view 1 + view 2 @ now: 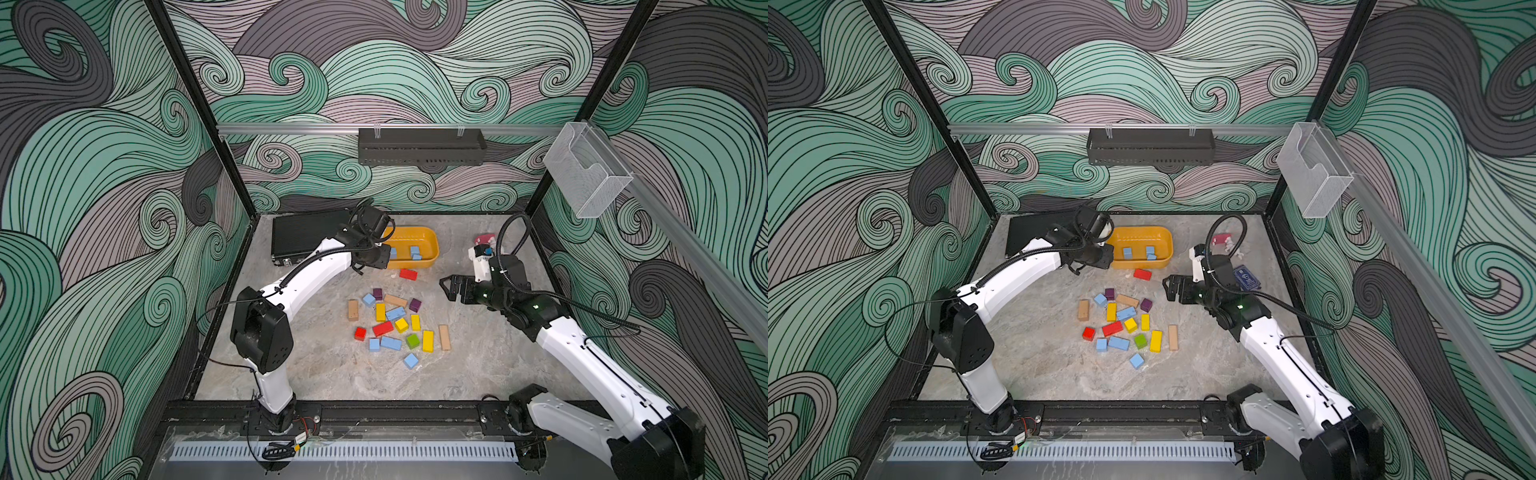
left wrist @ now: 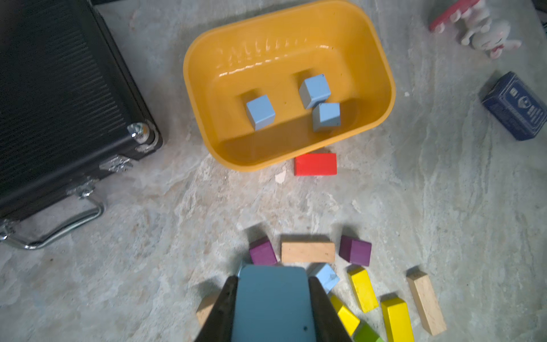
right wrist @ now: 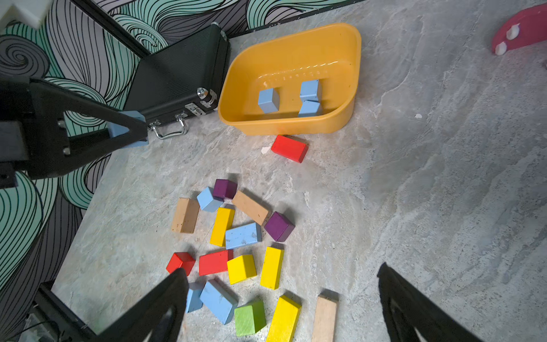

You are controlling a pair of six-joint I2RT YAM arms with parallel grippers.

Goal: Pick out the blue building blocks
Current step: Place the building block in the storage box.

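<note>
My left gripper (image 2: 272,278) is shut on a light-blue block (image 2: 272,308), held above the table by the left end of the yellow tub (image 1: 432,243). Three blue cubes (image 2: 260,112) lie inside the tub. Several more blue building blocks (image 1: 391,343) lie on the table in the mixed pile, among them a bar (image 3: 242,235) and a cube (image 1: 411,360) at the near edge. My right gripper (image 3: 281,269) is open and empty, hovering over the right side of the pile (image 1: 446,286).
Red, yellow, purple, green and tan blocks (image 1: 428,340) are mixed into the pile. A red block (image 1: 408,274) lies against the tub's near wall. A black case (image 1: 307,237) stands at the back left. A dark blue card packet (image 2: 515,106) and a pink-and-white toy (image 2: 485,32) lie at the back right.
</note>
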